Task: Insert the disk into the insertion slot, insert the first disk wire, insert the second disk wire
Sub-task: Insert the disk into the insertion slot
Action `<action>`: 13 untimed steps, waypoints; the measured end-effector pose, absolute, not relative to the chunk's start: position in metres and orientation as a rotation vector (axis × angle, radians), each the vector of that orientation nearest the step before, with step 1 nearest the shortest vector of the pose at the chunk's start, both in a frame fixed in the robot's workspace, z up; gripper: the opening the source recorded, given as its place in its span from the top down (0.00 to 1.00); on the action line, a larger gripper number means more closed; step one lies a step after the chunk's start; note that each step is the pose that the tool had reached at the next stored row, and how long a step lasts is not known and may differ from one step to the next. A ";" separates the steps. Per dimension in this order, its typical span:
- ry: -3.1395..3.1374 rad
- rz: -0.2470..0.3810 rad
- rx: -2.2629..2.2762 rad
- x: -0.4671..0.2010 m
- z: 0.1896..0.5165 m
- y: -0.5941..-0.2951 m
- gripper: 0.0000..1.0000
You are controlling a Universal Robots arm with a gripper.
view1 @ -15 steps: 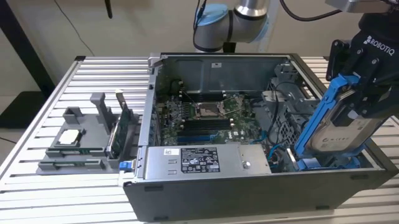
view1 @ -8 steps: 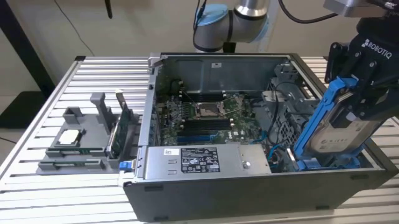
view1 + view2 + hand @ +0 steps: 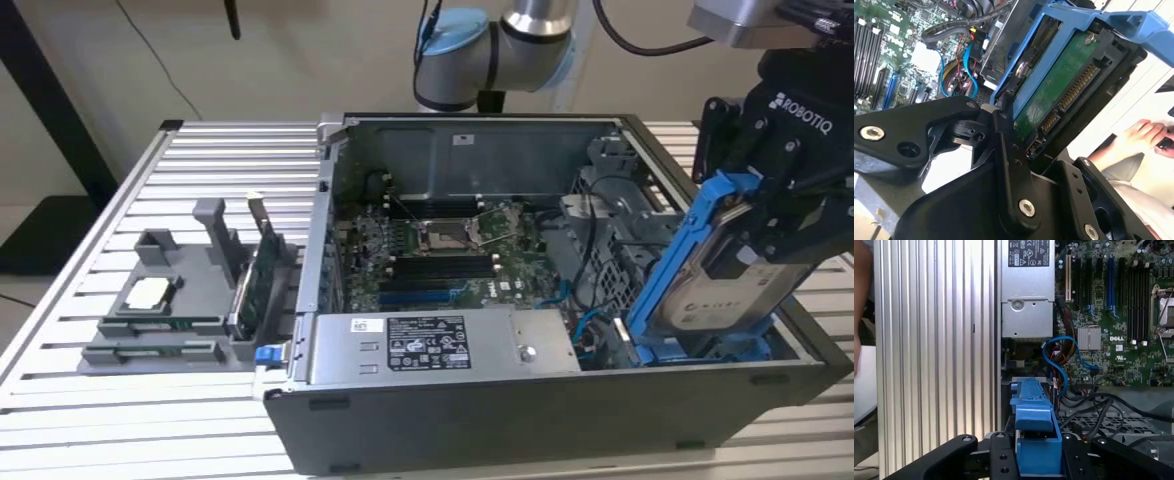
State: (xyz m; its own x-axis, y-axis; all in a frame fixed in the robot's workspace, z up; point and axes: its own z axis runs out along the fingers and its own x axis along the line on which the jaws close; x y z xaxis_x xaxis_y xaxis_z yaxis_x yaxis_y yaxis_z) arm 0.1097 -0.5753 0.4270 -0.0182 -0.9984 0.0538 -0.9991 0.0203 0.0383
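— Where is your arm (image 3: 514, 40)?
— Its joint sits at the top middle of the exterior view. My wrist (image 3: 754, 20) is high at that view's right, with my gripper (image 3: 761, 235) pointing down beneath it.
— And your grip?
— Clamped from both sides on the disk (image 3: 701, 295), held on edge, slightly tilted. In both wrist views my black fingers (image 3: 1006, 150) (image 3: 1001, 460) press against it.
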 end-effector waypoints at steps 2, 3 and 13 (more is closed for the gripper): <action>-2.198 0.012 2.156 0.110 0.427 -0.575 0.67; -2.199 0.011 2.157 0.110 0.427 -0.575 0.67; -2.219 -0.050 2.189 0.116 0.422 -0.573 0.67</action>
State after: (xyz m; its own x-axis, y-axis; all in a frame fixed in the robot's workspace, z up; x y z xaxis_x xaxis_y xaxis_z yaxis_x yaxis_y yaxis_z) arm 0.1165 -0.5735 0.4223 -0.0138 -0.9999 -0.0058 -0.9991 0.0136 0.0395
